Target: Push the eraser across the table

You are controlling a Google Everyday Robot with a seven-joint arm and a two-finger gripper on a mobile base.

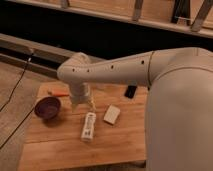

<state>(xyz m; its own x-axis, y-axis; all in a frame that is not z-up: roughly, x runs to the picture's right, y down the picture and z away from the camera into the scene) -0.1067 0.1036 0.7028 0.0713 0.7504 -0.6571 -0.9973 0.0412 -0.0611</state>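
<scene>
The eraser (pixel 130 91) is a small flat black block lying on the far side of the light-brown plank table (pixel 55 142), close to my arm's bulky white body. My gripper (pixel 83 104) hangs from the white arm over the table's middle-left, well left of the eraser and just above the top end of a white bottle (pixel 88 126) that lies on its side. The gripper touches neither the eraser nor, as far as I can see, the bottle.
A dark purple bowl (pixel 47 107) stands at the table's left. An orange pen-like object (pixel 59 93) lies behind it. A cream-white block (pixel 112 114) lies right of the bottle. My arm's white body (pixel 180 110) covers the table's right side. A black cable (pixel 15 92) runs over the floor at the left.
</scene>
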